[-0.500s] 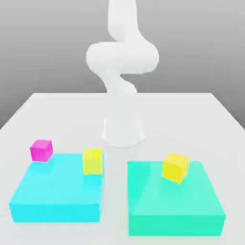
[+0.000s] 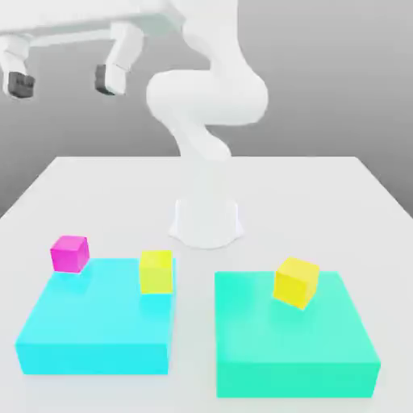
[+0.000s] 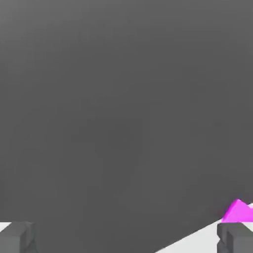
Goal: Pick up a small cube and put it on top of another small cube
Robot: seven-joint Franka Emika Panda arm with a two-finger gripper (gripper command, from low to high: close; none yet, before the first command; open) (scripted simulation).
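A magenta cube (image 2: 69, 253) rests at the far corner of the cyan block (image 2: 89, 331) on the exterior view's left. A yellow cube (image 2: 156, 271) stands on the same block's far right part. A second yellow cube (image 2: 296, 282), turned at an angle, sits on the teal block (image 2: 306, 347) on the exterior view's right. My gripper (image 2: 63, 81) hangs high above the table's left side, open, with nothing between its dark fingertips (image 2: 106, 79). In the hand view, the magenta cube (image 3: 238, 211) peeks up beside one fingertip (image 3: 236, 237).
The arm's white base (image 2: 207, 222) stands at the table's middle behind both blocks. A strip of white table (image 2: 195, 339) separates the two blocks.
The gripper has come into the exterior view at the upper left; half a second ago it was out of that picture. The cubes have not moved.
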